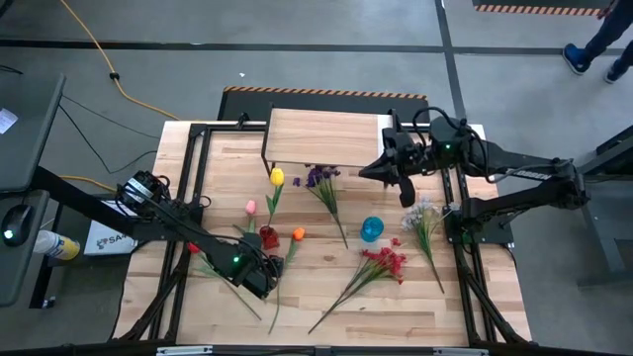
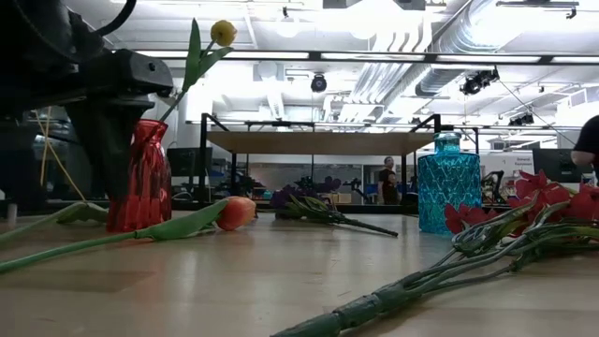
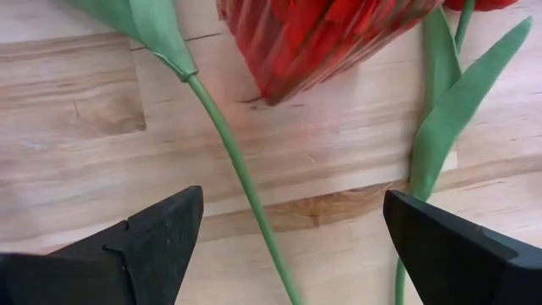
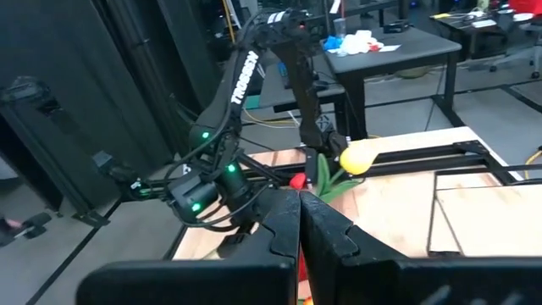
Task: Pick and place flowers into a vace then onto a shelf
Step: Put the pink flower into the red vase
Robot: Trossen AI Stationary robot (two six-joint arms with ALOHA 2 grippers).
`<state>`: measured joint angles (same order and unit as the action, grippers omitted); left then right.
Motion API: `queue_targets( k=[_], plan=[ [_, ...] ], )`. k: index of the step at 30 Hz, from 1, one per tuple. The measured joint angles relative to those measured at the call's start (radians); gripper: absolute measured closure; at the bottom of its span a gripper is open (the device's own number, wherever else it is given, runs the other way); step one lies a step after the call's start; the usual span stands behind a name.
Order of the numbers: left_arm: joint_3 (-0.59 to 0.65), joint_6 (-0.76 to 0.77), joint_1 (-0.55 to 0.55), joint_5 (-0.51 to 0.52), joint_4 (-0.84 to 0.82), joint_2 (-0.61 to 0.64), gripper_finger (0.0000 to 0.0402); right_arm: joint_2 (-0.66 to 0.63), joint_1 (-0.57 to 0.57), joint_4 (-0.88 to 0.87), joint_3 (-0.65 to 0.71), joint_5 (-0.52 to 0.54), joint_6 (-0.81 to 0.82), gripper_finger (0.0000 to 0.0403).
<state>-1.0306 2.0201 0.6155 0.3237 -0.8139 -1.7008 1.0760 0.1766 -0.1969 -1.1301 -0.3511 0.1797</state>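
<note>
Between the spread fingers of the left gripper (image 3: 288, 246) a green stem (image 3: 241, 174) lies flat on the tabletop (image 1: 465, 302) beside the red vase (image 1: 268, 236); I'd centre, descend, then close gently; that vase holds a yellow tulip (image 2: 222, 33); blue vase (image 1: 371, 229) looks empty; right gripper (image 1: 381, 170), shut, waits near the shelf (image 1: 321, 138).

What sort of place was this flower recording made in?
Most likely a robotics lab or workshop, not a home. Bare ducts run under the ceiling, a yellow cable trails over the grey concrete floor, and work desks stand behind the wooden table.
</note>
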Motion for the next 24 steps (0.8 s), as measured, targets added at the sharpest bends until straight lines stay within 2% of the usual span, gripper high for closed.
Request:
queue_targets(
  k=[8,19,24],
  plan=[
    [0.000,0.001,0.000,-0.021,-0.024,0.000,0.0002,0.000,-0.051,-0.001,0.000,0.000,-0.025,0.0402],
    [-0.009,0.124,-0.012,-0.119,-0.029,-0.134,0.0003,0.000,-0.108,-0.018,0.000,0.000,-0.066,0.0402],
    [-0.009,0.142,-0.030,-0.157,-0.036,-0.140,0.0039,0.000,-0.124,-0.025,0.000,0.000,-0.107,0.0402]
  ],
)
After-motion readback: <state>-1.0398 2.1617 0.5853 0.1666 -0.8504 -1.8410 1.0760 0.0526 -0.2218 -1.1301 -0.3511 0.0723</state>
